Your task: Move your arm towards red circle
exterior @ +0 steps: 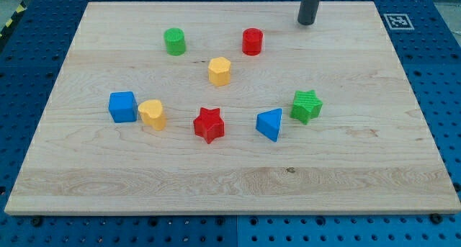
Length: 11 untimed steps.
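The wooden surface carries eight small blocks, and each can be placed from the red circle, the task's block, which stands in the upper middle of the board.

Nearest the view's bottom, the red star lies well below the red circle and somewhat to its left. The blue triangle sits well below the red circle, slightly to its right. The yellow heart lies far down-left of the red circle, with the blue cube just beside it on its left. The green star lies below and to the right of the red circle.

Higher up, the yellow hexagon sits near the red circle, down-left of it. The green circle stands level with the red circle, well to its left.

Farthest, my tip rests on the surface up-right of the red circle, near but apart from it. The arm has no jaws; it holds nothing.
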Each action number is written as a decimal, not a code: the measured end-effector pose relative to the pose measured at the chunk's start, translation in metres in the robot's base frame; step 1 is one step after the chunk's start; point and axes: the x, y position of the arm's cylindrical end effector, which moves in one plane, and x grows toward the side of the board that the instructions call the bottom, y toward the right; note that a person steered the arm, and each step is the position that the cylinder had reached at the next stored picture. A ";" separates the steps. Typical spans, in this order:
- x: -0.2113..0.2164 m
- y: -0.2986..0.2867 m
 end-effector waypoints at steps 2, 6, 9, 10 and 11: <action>0.021 0.000; 0.064 -0.018; 0.057 -0.073; 0.054 -0.073; 0.026 -0.073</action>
